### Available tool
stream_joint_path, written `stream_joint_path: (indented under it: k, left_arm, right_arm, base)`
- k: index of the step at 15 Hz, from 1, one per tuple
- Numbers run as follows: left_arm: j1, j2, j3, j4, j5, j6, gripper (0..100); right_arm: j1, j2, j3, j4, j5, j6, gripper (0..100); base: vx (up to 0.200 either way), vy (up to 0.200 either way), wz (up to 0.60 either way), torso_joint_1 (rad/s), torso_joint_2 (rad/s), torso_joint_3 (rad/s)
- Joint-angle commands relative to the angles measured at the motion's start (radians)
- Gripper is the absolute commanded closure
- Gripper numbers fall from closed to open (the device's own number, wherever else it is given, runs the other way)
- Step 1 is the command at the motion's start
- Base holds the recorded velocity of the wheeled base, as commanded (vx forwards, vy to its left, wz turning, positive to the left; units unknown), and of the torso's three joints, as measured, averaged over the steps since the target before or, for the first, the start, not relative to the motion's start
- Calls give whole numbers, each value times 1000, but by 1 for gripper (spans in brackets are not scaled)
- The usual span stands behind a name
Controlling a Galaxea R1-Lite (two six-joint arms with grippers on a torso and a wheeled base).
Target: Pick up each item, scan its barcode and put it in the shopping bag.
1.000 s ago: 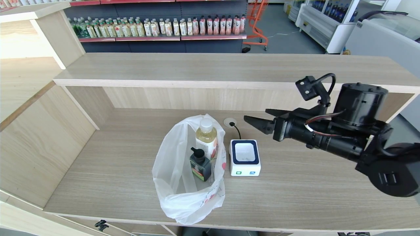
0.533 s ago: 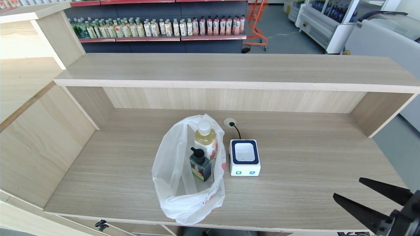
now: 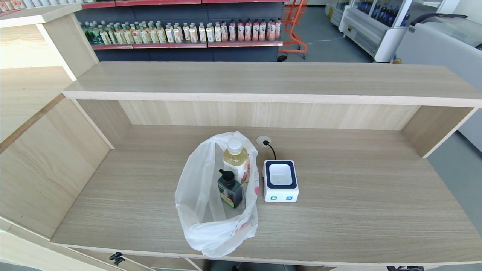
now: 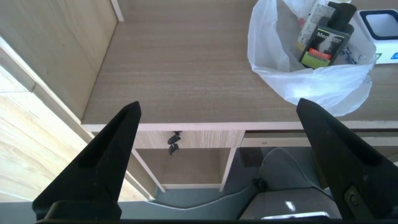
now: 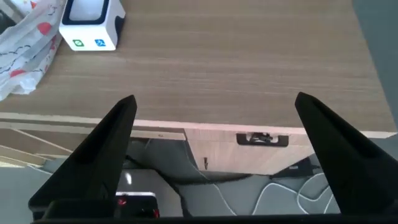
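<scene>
A white plastic shopping bag [image 3: 205, 220] stands open at the counter's front middle. Inside it are a yellow-drink bottle [image 3: 236, 158] with a white cap and a dark pump bottle [image 3: 229, 190]. Just right of the bag sits the white barcode scanner [image 3: 281, 180] with its dark-framed window facing up. My left gripper [image 4: 221, 124] hangs open above the counter's front edge, near the bag [image 4: 311, 81] and the pump bottle [image 4: 328, 37]. My right gripper [image 5: 217, 121] is open too, held off the front edge on the scanner's [image 5: 93, 25] side, with nothing between its fingers.
The wooden counter [image 3: 357, 203] has a raised back ledge and side walls. A black cable [image 3: 271, 148] runs from the scanner to a grommet. Small latches [image 5: 262, 138] sit under the front edge. Store shelves with bottles [image 3: 180, 32] stand far behind.
My right arm drew back from above the scanner, dropped toward the front right corner, then left the head view. Bag, bottles and scanner stayed put.
</scene>
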Motion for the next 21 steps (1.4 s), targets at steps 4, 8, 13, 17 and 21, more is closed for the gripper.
stream_joint_path:
  k: [4,8,13,17,21]
  left_arm:
    - [0,2,0,0,1,0,0]
    - [0,2,0,0,1,0,0]
    - [0,2,0,0,-1,0,0]
    - [0,18,0,0,-1,4,0]
    - [0,2,0,0,-1,4,0]
  right_arm:
    - [-57,-149,9,30,-11,-6,0]
    - [-57,-149,9,31,-13,6,100]
    - [-57,-149,9,31,-13,23,100]
    - [-57,-149,9,31,-13,23,100]
    - [-57,-149,9,31,-13,23,100]
  base:
    - [0,0,0,0,0,0]
    - [0,0,0,0,0,0]
    - [0,0,0,0,0,0]
    - [0,-50,0,1,2,2]
    - [0,-200,0,5,0,1]
